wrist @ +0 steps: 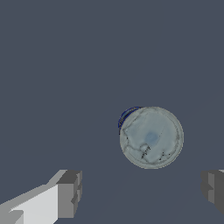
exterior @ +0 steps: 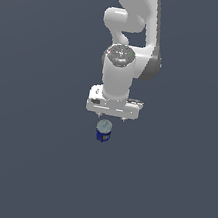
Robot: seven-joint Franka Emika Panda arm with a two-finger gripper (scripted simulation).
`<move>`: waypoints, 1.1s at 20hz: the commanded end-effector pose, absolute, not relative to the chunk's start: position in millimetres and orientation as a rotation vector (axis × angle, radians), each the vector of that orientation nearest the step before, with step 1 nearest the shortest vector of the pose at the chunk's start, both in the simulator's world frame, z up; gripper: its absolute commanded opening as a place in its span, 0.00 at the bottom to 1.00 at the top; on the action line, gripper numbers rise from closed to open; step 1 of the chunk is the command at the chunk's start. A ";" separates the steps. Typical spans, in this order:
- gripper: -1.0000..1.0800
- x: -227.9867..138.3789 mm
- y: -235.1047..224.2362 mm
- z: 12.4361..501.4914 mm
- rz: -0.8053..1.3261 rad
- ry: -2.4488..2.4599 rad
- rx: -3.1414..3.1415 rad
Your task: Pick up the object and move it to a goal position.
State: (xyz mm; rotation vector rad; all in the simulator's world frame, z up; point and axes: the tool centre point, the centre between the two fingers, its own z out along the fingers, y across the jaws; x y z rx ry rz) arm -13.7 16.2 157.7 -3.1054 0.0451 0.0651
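The object, a small blue can with a silvery round top, stands upright on the dark grey floor. In the exterior view it sits just below and in front of my gripper, which hangs above it, fingers pointing down. The wrist view looks straight down on the can's round top. My gripper is open, one fingertip and the other spread much wider than the can. Nothing is between them; the can lies apart from the line between the fingertips.
The white arm rises behind the gripper in the exterior view. A plain dark grey surface fills everything else.
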 end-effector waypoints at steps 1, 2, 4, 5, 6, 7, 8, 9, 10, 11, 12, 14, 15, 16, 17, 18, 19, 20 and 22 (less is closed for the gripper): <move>0.96 -10.5 10.8 149.8 0.051 0.035 -3.114; 0.96 -8.7 8.1 145.8 0.043 0.028 -3.118; 0.96 -5.3 2.9 138.1 0.027 0.016 -3.127; 0.96 -4.0 0.7 134.8 0.021 0.011 -3.130; 0.96 -2.9 -1.2 132.0 0.015 0.006 -3.133; 0.96 -2.0 -2.8 129.7 0.011 0.002 -3.136; 0.96 -1.2 -4.1 127.8 0.007 -0.002 -3.138; 0.96 -0.6 -5.1 126.3 0.004 -0.004 -3.140; 0.96 -0.2 -5.8 125.2 0.002 -0.006 -3.141; 0.96 0.0 -6.2 124.5 0.001 -0.007 -3.141; 0.96 0.2 -6.6 124.1 0.001 -0.007 -3.141; 0.96 -0.7 -5.8 124.8 0.004 -0.004 -3.140; 0.96 -0.7 -5.8 123.7 0.004 -0.004 -3.140; 0.96 -0.7 -5.9 121.9 0.004 -0.004 -3.140; 0.96 -0.7 -6.0 119.4 0.004 -0.004 -3.140; 0.96 -0.8 -5.9 116.5 0.004 -0.005 -3.140; 0.96 -0.9 -6.0 112.6 0.004 -0.005 -3.140; 0.96 -0.9 -6.2 107.9 0.004 -0.005 -3.140; 0.96 -1.2 -6.2 97.2 0.002 -0.006 -3.141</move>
